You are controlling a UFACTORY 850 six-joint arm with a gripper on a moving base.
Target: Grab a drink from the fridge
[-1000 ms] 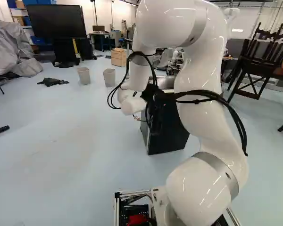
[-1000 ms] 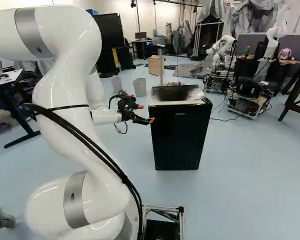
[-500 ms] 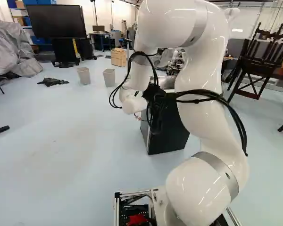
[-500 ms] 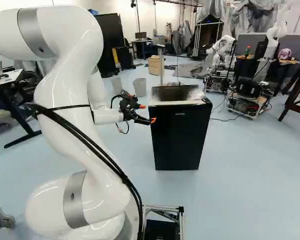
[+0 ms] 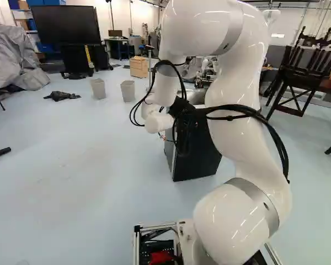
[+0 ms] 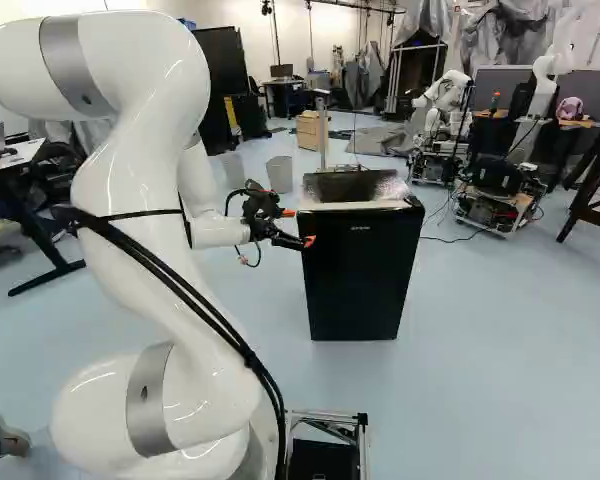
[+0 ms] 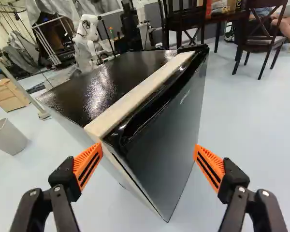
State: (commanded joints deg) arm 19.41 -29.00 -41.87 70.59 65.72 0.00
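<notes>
a pale blue floor [image 6: 510,330] runs back through a big workshop, with a dark screen [image 5: 66,25] on a stand at the far left of the left base view. two grey bins [image 6: 279,174] [image 5: 98,88] sit near a wooden drawer unit [image 6: 308,130], and another robot [image 6: 445,105] stands behind. the black fridge [image 6: 360,270] is upright on the floor ahead of the base, glossy on top, with a pale strip along its upper front edge. the white arm [image 6: 130,200] reaches forward, its gripper [image 6: 298,227] at the fridge's upper corner, left in the right base view. in the wrist view the fingers are spread wide, orange pads [image 7: 87,166] facing each other, with the fridge corner ahead, between them; i can't tell if they touch it.
</notes>
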